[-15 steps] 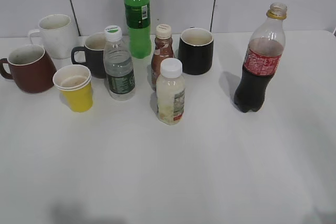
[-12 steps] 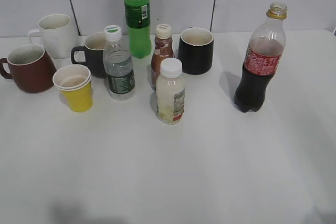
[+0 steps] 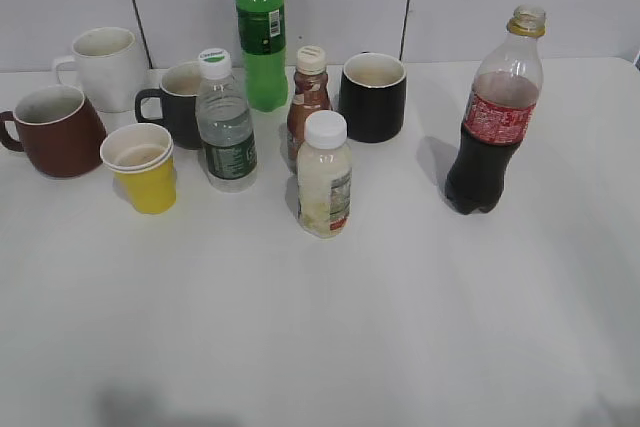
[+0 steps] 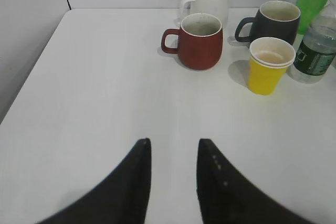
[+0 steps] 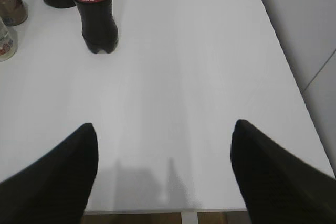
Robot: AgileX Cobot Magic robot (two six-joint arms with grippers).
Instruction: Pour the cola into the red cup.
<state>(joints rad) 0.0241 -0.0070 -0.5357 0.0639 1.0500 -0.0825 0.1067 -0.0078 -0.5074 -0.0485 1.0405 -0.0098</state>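
Observation:
The cola bottle (image 3: 494, 122) stands uncapped at the right of the white table, about half full of dark liquid; the right wrist view shows its lower part (image 5: 96, 9). The red cup (image 3: 56, 131) stands upright and empty at the far left; it shows in the left wrist view (image 4: 201, 41). Neither gripper shows in the exterior view. My left gripper (image 4: 173, 142) is open and empty above bare table, well short of the red cup. My right gripper (image 5: 164, 125) is wide open and empty above the table's front edge, well short of the cola.
A white mug (image 3: 105, 65), two black mugs (image 3: 178, 99) (image 3: 373, 95), a yellow paper cup (image 3: 142, 167), a water bottle (image 3: 226, 122), a green bottle (image 3: 261, 27), a small brown bottle (image 3: 308, 102) and a pale juice bottle (image 3: 325, 175) stand between cup and cola. The table's right edge (image 5: 286, 66) is near.

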